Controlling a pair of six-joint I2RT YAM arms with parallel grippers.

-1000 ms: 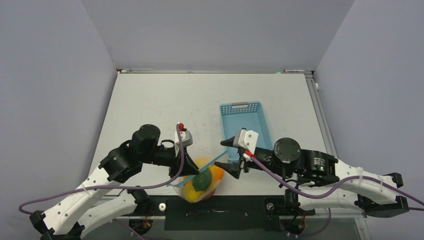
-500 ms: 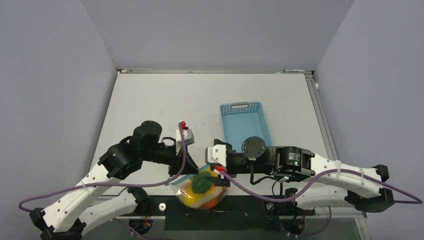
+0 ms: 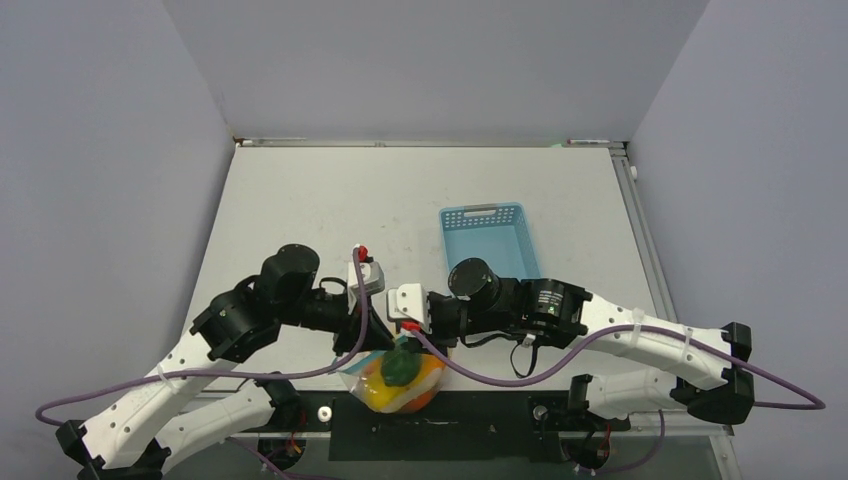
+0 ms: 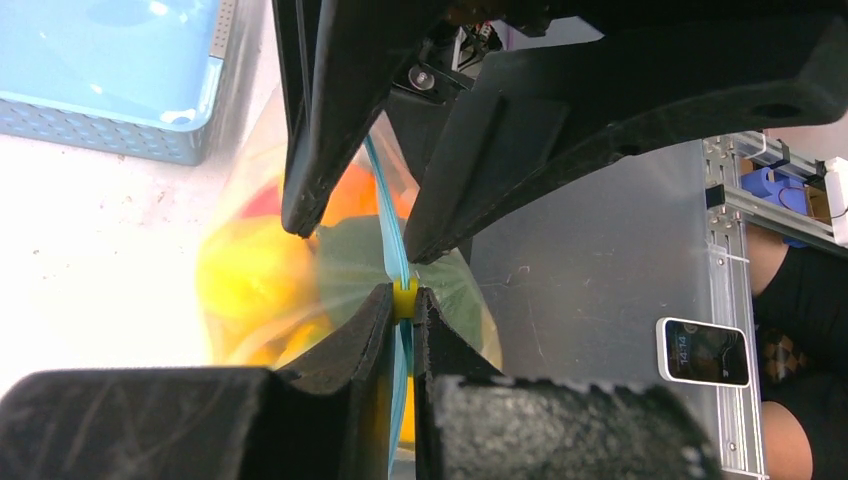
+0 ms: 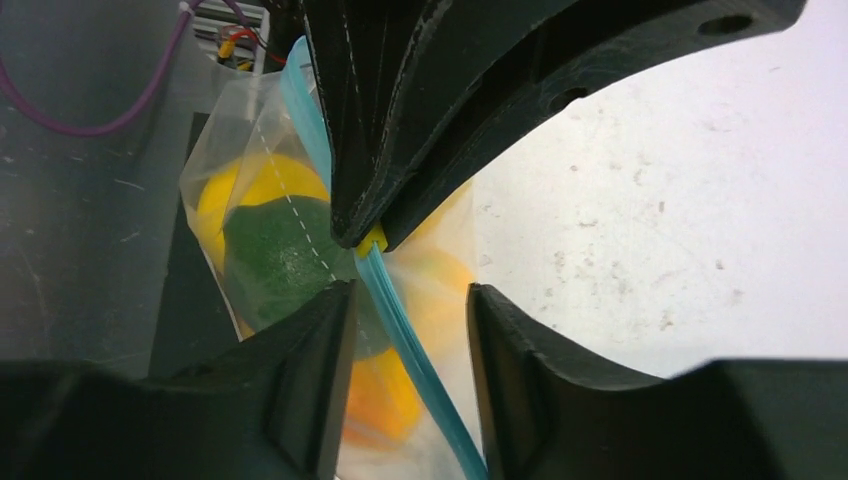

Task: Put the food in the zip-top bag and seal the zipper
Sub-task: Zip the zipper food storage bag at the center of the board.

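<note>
**Filled zip-top bag [image 5: 225, 140] at the near edge of the bench [image 3: 330, 220].** A green lime [image 5: 280, 260] and yellow fruit [image 5: 250, 185] lie inside.

- **Risk:** as the right gripper [image 5: 410, 295] closes, the thin zipper [image 5: 415, 365] may buckle or slip from between its fingers, leaving the mouth partly open. A hard pull could drag the bag off the near edge.
- **Pose:** the left gripper [image 4: 403, 305] is pressed together on the zipper at a small yellow tab [image 5: 372, 241]. The right gripper, fingers spread, straddles the strip just beside it. The left arm [image 3: 250, 320] and right arm [image 3: 560, 310] reach inward, wrists facing.
</note>
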